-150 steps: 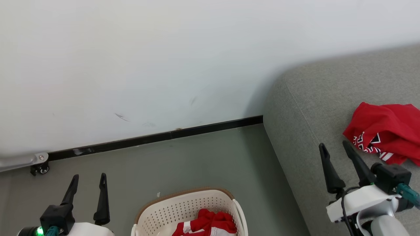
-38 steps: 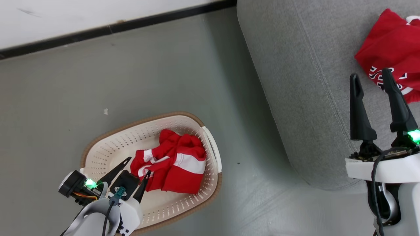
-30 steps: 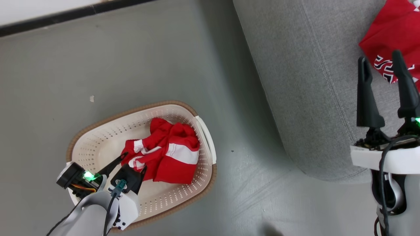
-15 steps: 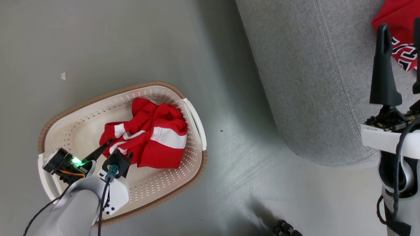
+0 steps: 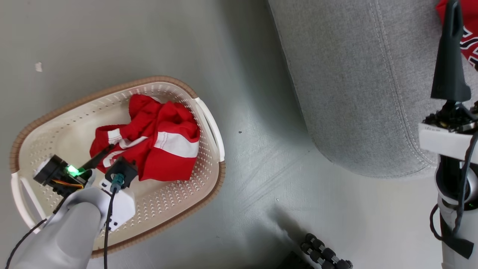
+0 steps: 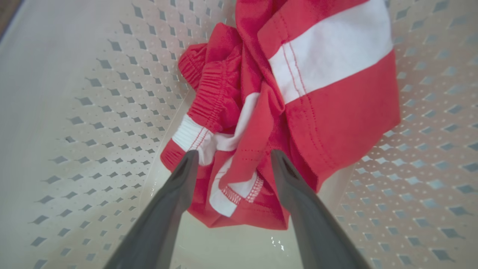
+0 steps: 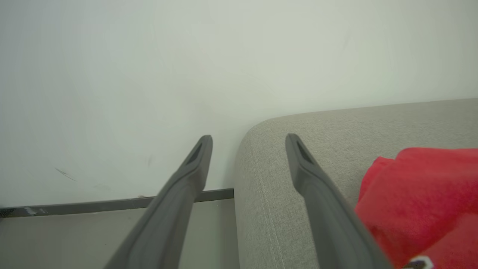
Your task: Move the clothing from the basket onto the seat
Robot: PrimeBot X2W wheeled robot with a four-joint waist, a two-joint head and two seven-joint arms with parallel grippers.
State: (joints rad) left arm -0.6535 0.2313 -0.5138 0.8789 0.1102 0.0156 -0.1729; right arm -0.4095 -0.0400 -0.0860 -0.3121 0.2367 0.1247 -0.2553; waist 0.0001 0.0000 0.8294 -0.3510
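Left hand [image 6: 234, 153], right hand [image 7: 248, 137] apart; 1 garment [image 5: 157, 149] in basket [image 5: 56, 130], 1 garment [image 7: 422, 186] on seat [image 5: 354, 93].

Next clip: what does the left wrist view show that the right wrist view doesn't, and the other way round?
Left wrist view: the perforated basket, a crumpled garment lying in it, red with white bands, and the left gripper open around its near edge. Right wrist view: the sofa corner, a second garment on it at the right, the wall, skirting and floor, with the right gripper open and empty. Shared: a pair of open dark fingers, each arm's own, and red fabric, though different pieces.
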